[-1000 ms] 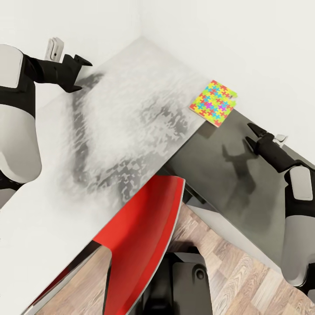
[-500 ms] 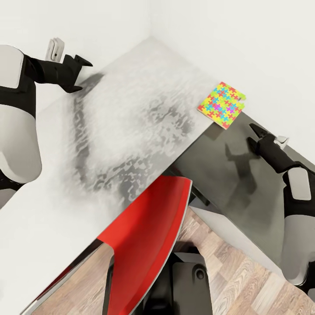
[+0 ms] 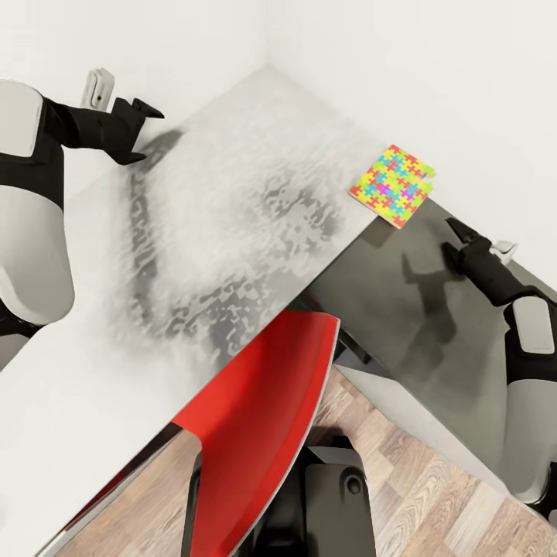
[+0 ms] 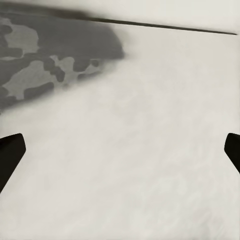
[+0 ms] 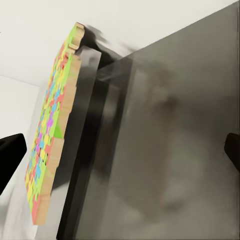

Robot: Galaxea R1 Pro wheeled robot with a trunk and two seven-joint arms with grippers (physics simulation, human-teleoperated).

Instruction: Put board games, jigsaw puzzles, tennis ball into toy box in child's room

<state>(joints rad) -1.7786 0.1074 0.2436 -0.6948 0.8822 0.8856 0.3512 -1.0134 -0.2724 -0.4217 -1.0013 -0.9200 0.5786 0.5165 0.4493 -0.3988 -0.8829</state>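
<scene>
One jigsaw puzzle, a thin square of bright interlocking pieces, lies at the right end of the pale grey table, its corner overhanging the edge. In the right wrist view the puzzle is seen edge-on. My right gripper hovers open and empty over the lower dark cabinet, a short way right of the puzzle. My left gripper is open and empty above the table's far left part. The toy box, board games and tennis ball are out of view.
A dark-topped cabinet stands lower than the table, at its right end. A red chair is tucked at the table's front edge, just ahead of my base. White walls close the corner behind the table. Wood floor lies below.
The whole view shifted slightly, so the puzzle sits a little further right in the picture. My right gripper has edged slightly to the right over the cabinet. The left arm is still.
</scene>
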